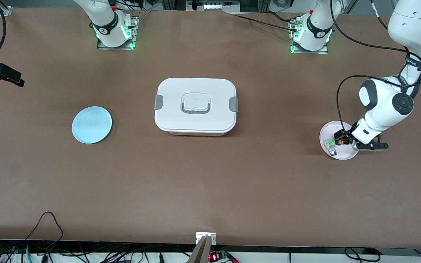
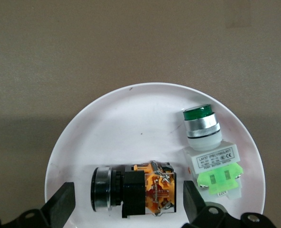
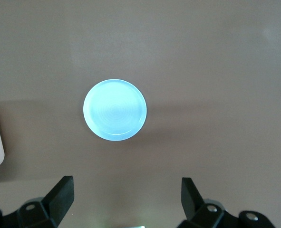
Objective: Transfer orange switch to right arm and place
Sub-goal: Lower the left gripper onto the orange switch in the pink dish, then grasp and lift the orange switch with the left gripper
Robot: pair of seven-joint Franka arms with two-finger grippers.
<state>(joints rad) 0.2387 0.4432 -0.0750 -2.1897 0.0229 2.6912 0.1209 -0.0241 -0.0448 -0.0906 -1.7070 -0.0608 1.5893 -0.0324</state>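
Observation:
The orange switch point(image 2: 140, 192) lies on its side on a small white plate point(image 2: 130, 118) toward the left arm's end of the table; its body is black with an orange block at one end. In the front view it is a tiny dark part point(image 1: 342, 140) on that plate point(image 1: 342, 155). My left gripper point(image 2: 128, 192) is open and low over the plate, one finger point(image 2: 62, 202) on each side of the switch, not touching it. It shows in the front view point(image 1: 344, 141) too. My right gripper point(image 3: 127, 183) is open and empty, high above a blue plate point(image 3: 114, 109).
A pale switch with a green top point(image 2: 209, 152) lies on the white plate beside the orange one point(image 1: 330, 145). A closed white lidded box point(image 1: 196, 106) stands mid-table. The blue plate point(image 1: 91, 124) lies toward the right arm's end.

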